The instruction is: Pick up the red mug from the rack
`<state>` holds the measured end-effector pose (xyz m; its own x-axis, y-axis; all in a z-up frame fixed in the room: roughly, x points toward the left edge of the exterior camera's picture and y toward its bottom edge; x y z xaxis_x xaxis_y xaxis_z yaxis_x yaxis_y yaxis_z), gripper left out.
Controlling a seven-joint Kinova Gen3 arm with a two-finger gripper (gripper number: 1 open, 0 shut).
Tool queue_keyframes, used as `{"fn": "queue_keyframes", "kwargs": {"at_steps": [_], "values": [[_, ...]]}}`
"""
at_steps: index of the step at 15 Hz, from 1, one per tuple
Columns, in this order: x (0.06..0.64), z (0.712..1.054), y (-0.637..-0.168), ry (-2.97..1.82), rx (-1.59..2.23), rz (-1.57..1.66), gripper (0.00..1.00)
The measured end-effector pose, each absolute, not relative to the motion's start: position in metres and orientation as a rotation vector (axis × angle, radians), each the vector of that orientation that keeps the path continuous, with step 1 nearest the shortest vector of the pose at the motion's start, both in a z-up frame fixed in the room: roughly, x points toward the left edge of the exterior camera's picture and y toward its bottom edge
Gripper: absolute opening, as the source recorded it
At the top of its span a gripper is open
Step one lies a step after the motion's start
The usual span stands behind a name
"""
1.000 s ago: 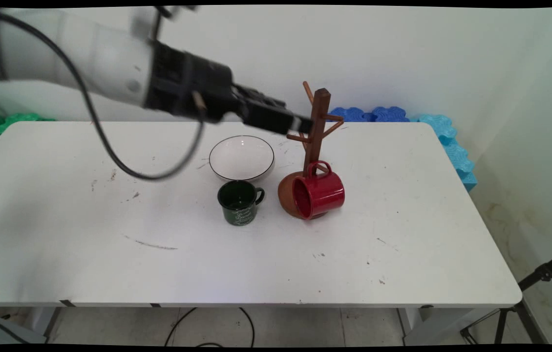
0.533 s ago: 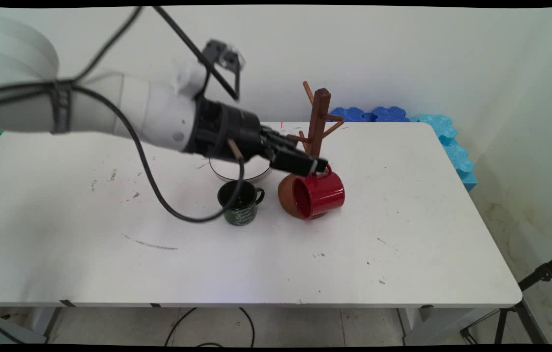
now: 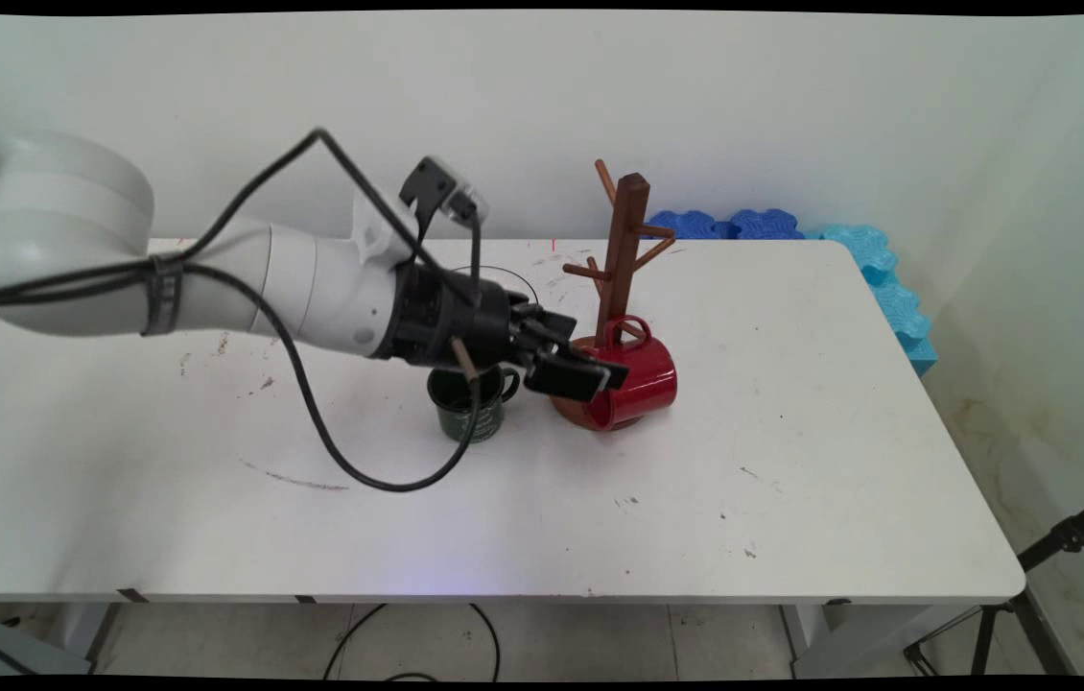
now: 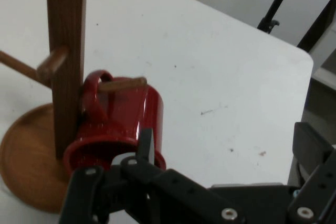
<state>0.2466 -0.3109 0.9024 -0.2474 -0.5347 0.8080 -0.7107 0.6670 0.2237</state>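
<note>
My jaws are open wide, and they hold nothing. They hang low over the white surface (image 3: 791,461), right at the red mug (image 3: 643,379). The red mug hangs on its side over the round base of the wooden mug tree (image 3: 624,250), with its mouth turned to me. Its handle is up on a low peg of the tree. One of my fingers (image 4: 145,142) is just at the mug's rim. The other finger (image 4: 315,148) is far off to the side, over bare surface.

A dark green mug (image 3: 460,408) stands just beside my arm, partly hidden by it. Behind my arm only a thin dark curve of a bowl (image 3: 504,274) shows. I cannot tell if my near finger touches the rim or goes inside the mug.
</note>
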Motion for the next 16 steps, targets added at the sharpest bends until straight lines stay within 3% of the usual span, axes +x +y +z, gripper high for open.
{"fn": "queue_keyframes", "kwargs": {"at_steps": [16], "values": [[0.247, 0.833, -0.323, -1.952, 0.972, 0.23, 1.0]]}}
